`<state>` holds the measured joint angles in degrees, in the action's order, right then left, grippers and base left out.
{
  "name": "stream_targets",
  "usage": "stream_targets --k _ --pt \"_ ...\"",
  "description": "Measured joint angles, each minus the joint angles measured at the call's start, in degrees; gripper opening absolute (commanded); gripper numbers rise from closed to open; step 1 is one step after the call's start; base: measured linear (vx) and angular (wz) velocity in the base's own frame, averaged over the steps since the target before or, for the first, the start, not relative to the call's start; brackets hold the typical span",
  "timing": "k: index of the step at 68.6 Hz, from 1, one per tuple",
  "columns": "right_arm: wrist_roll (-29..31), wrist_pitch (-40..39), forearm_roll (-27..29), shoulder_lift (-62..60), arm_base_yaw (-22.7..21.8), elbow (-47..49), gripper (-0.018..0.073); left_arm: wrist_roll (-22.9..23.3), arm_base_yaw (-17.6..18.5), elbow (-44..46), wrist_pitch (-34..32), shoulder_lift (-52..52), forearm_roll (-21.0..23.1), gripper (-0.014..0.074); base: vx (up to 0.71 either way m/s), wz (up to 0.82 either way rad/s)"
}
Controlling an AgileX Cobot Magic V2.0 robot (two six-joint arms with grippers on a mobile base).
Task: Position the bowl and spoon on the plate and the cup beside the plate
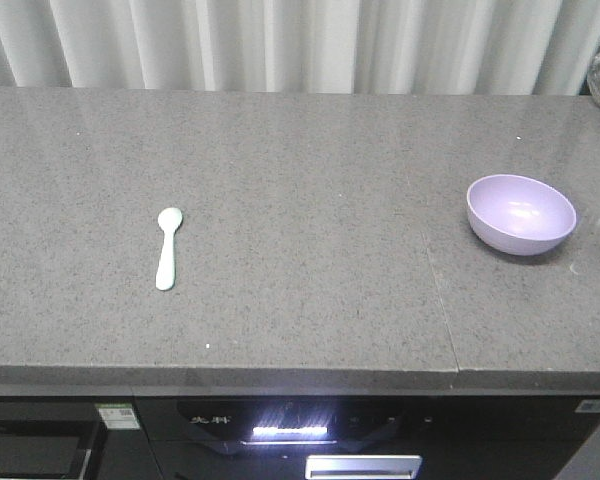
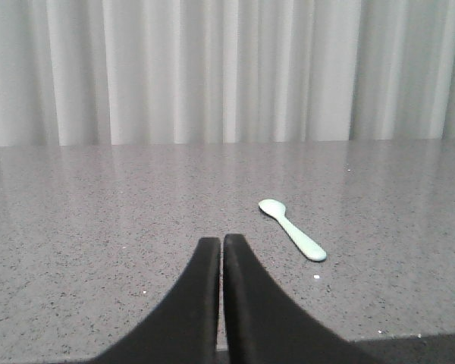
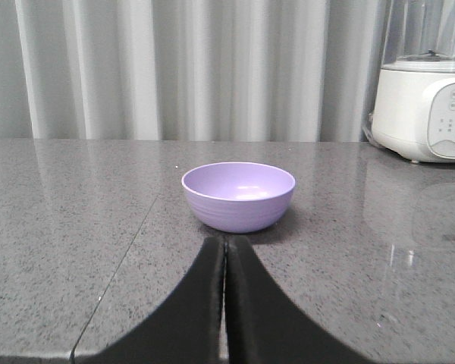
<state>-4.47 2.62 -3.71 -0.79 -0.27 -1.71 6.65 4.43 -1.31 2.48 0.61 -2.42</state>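
Observation:
A pale mint-green spoon (image 1: pixel 167 247) lies flat on the grey countertop, left of centre, scoop toward the curtain. In the left wrist view the spoon (image 2: pixel 292 229) rests ahead and to the right of my left gripper (image 2: pixel 222 241), which is shut with nothing between its fingers. A lavender bowl (image 1: pixel 520 213) stands upright and empty at the right of the counter. The right wrist view shows the bowl (image 3: pixel 238 195) just beyond my right gripper (image 3: pixel 226 241), also shut and empty. The plate and the cup are out of view. Neither gripper shows in the front view.
A seam (image 1: pixel 440 290) crosses the grey stone countertop (image 1: pixel 300 200) left of the bowl. A white appliance with a clear jug (image 3: pixel 428 83) stands at the back right corner. A pleated curtain (image 1: pixel 300 40) hangs behind. A dark appliance front (image 1: pixel 300 435) sits below the counter edge.

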Motion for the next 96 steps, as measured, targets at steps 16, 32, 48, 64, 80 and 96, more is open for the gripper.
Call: stream_targets --k 16,32,48,64,80,96 --pt "0.00 0.00 0.00 0.00 0.00 0.00 -0.0006 0.00 0.00 0.00 0.00 0.00 0.00 -0.0006 0.11 0.05" --pt "0.00 0.00 0.00 0.00 0.00 0.00 -0.0006 0.00 0.00 0.00 0.00 0.00 0.00 -0.0006 0.08 0.02" --pt "0.00 0.00 0.00 0.00 0.00 0.00 -0.0006 0.00 0.00 0.00 0.00 0.00 0.00 -0.0006 0.06 0.02" --pt "0.00 0.00 0.00 0.00 0.00 0.00 -0.0006 0.00 0.00 0.00 0.00 0.00 0.00 -0.0006 0.07 0.01" --pt "0.00 0.00 0.00 0.00 0.00 0.00 -0.0006 0.00 0.00 0.00 0.00 0.00 0.00 -0.0006 0.06 0.02" --pt "0.00 0.00 0.00 0.00 0.00 0.00 -0.0006 0.00 0.00 0.00 0.00 0.00 0.00 -0.0006 0.02 0.01"
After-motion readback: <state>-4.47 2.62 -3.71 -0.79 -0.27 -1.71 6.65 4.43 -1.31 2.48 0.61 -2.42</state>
